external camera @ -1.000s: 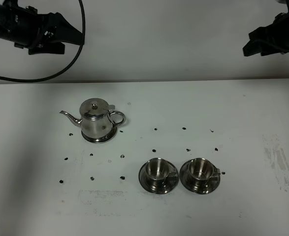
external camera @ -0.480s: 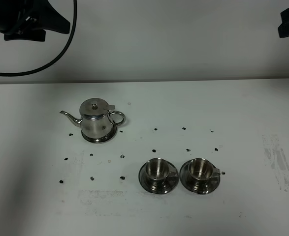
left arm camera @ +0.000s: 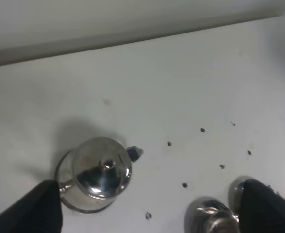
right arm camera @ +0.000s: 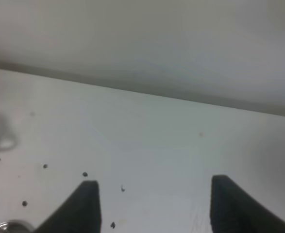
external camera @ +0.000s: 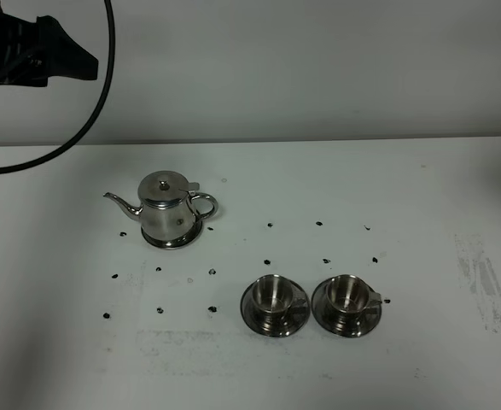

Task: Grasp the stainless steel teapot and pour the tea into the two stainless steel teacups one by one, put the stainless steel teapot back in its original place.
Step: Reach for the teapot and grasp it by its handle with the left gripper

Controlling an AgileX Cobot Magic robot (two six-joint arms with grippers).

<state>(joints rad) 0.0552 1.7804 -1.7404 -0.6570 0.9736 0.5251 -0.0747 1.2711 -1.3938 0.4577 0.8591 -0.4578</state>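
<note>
The stainless steel teapot stands upright on its round steel dish at the table's left middle, spout pointing left and lid on. The two stainless steel teacups sit side by side on shiny steel saucers at the front middle. No tea shows. My left gripper hangs high at the back left, far from the pot. In the left wrist view it is open and empty, with the teapot below between its fingers. My right gripper is open, empty, and outside the exterior high view.
The white table carries small black dots around the pot and cups and a scuffed patch at the right. A black cable loops down from the left arm at the back wall.
Both arms have drawn back and outward. The left arm has moved left toward the corner. The right arm has left the exterior high view. Teapot and cups have not moved.
</note>
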